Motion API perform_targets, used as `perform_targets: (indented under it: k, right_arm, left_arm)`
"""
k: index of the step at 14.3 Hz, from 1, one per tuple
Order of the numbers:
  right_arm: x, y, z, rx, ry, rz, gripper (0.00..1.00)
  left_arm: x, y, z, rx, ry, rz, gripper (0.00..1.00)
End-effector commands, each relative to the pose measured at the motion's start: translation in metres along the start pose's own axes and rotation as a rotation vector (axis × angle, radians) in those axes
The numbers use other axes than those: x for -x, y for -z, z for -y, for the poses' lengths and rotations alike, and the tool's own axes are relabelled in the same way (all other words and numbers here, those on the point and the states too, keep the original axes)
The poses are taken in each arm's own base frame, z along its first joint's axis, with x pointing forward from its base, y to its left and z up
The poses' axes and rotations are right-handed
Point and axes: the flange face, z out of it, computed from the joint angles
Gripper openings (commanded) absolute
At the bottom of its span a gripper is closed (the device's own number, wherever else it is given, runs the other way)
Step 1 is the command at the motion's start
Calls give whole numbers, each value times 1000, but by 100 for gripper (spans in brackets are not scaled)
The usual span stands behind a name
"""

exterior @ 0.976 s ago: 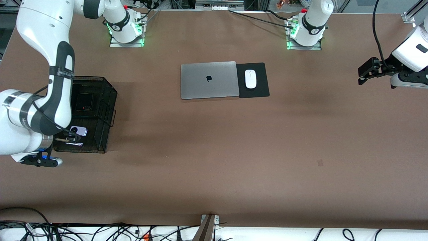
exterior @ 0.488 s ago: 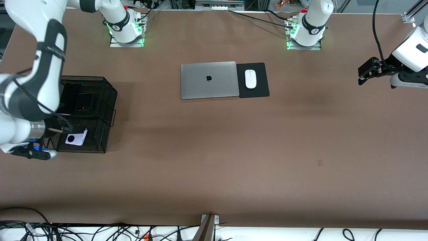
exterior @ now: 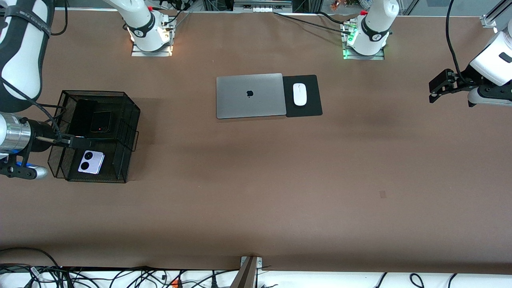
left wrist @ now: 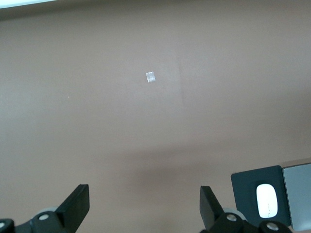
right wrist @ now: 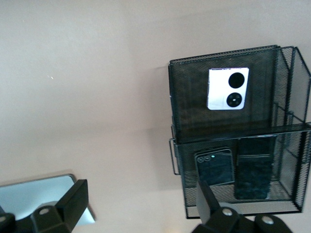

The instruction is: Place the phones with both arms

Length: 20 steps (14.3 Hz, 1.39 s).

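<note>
A black mesh basket stands at the right arm's end of the table. The lavender-white phone lies flat in its nearer compartment. The black flip phone and the long black slab lie in the farther compartment. My right gripper hangs open and empty over the basket. In the right wrist view its fingertips frame bare table, with the lavender-white phone, flip phone and slab in the basket. My left gripper waits open and empty over the left arm's end.
A closed grey laptop lies mid-table beside a black mouse pad with a white mouse. They also show in the left wrist view, mouse and laptop. A small pale mark is on the brown table.
My right gripper let go of the lavender-white phone in the basket's nearer compartment, then rose and drew back toward the table's end. The left arm has not moved.
</note>
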Motion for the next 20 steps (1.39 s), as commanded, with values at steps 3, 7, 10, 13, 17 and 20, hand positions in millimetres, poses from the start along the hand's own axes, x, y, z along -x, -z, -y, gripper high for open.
perform_targets:
  k: [3, 7, 10, 13, 17, 20]
  right_arm:
    - [20, 34, 8, 67, 88, -86, 99]
    - [47, 25, 11, 84, 100, -146, 99]
    - [60, 17, 9, 98, 102, -199, 100]
    - [55, 15, 4, 75, 74, -207, 100]
    - [51, 4, -3, 47, 60, -181, 100]
    - [50, 6, -3, 44, 57, -187, 100]
  left_arm:
    - [-5, 10, 4, 17, -12, -47, 100]
    - [-3, 11, 4, 17, -12, -49, 100]
    - [-4, 12, 9, 13, -4, -59, 100]
    - [-4, 11, 15, 12, 7, -60, 100]
    - [-3, 11, 15, 11, 6, -58, 100]
    - [-3, 10, 15, 11, 8, -57, 100]
